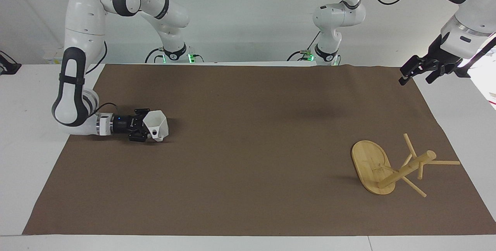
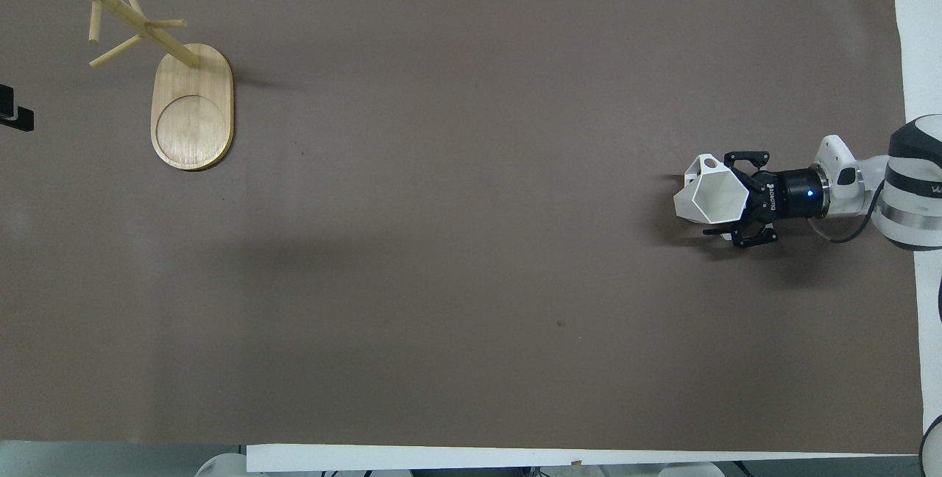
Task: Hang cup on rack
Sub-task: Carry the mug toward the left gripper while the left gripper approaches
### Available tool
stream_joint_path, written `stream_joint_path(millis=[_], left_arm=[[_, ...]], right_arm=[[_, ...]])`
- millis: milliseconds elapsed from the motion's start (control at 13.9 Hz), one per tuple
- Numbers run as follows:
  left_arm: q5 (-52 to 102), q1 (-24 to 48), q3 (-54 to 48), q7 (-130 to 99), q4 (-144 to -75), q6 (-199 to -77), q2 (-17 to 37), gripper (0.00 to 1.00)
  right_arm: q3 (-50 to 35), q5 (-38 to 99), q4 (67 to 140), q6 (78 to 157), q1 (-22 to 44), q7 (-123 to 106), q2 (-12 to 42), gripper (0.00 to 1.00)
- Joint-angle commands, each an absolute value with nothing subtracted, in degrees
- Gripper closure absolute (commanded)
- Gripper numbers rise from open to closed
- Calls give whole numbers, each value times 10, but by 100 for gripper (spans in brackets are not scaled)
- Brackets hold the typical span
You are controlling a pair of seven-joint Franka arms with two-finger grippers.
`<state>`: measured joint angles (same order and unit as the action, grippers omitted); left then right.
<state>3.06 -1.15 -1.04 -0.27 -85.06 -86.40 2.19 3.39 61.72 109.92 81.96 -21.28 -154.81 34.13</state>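
- One cup (image 1: 156, 124), white and faceted.
- One rack (image 1: 391, 167), bamboo, with one oval base, one post and several pegs.
- One brown mat (image 1: 248, 158).
- Two arms, each with one gripper: right gripper (image 1: 145, 128), left gripper (image 1: 417, 73).

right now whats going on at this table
The right claw is open around the cup low over the brown mat at the right arm's end of the table, coming in sideways. The rack stands at the left arm's end with nothing on its pegs, so the cup has the whole table to cross. The left claw waits in the air over the mat's corner, holding nothing.
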Motion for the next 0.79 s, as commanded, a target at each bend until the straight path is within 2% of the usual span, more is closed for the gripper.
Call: stream_joint_path(millis=[0, 72, 144, 216, 288, 359, 431, 575, 719], left_arm=[[21, -16, -17, -2, -867, -877, 10, 0], [21, -17, -17, -2, -868, -878, 10, 0], [21, -17, -17, -2, -867, -878, 10, 0], [21, -18, -17, -2, -867, -878, 10, 0], [21, -19, -17, -2, -867, -878, 10, 0], [21, -19, -17, -2, -868, -879, 10, 0], [21, -19, -17, -3, -867, -879, 10, 0], [21, -19, -17, -4, -867, -880, 10, 0], [21, -18, -17, -4, -869, -887, 10, 0]], right_arm=[[35, 631, 1124, 833, -207, -1562, 326, 0], [35, 631, 1126, 833, -207, -1562, 326, 1], [35, 631, 1125, 834, -205, -1561, 326, 5], [35, 631, 1124, 836, -205, -1560, 326, 18], [35, 631, 1122, 838, -205, -1557, 326, 40], [34, 631, 1121, 842, -205, -1551, 326, 52], [33, 632, 1120, 843, -205, -1535, 326, 60], [-6, 645, 1117, 848, -205, -1469, 307, 60], [-42, 658, 1116, 895, -165, -1398, 271, 60]])
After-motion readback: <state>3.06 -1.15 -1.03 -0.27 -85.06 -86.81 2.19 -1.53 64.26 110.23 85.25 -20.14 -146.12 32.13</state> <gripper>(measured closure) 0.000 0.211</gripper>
